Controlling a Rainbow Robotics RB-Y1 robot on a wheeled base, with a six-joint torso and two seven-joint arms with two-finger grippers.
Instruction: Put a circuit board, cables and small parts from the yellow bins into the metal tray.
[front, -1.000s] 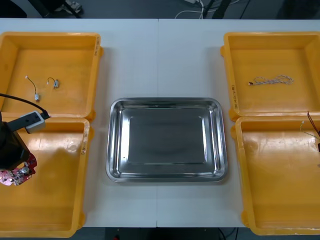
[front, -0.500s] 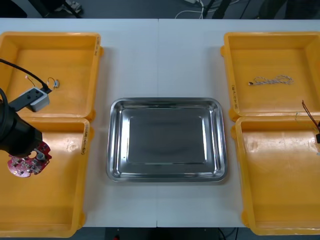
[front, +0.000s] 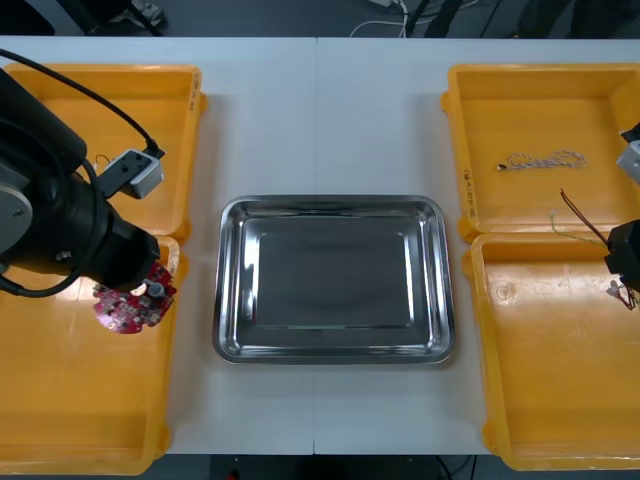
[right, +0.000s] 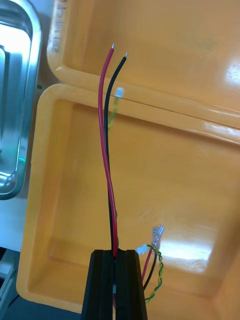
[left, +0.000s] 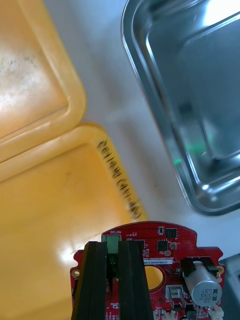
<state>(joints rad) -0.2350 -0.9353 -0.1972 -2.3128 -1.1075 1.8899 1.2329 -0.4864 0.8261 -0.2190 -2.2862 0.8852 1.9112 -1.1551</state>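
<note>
Front view: tray (front: 330, 204) bare, nothing in yet. Your L jaws pinch board (front: 120, 310), R jaws pinch cable (right: 106, 150).

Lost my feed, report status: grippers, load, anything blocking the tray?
Left gripper shut on circuit board, above near-left bin, tray side. Right gripper shut on red and black cable, above near-right bin. Metal tray bare, nothing in the way.
</note>
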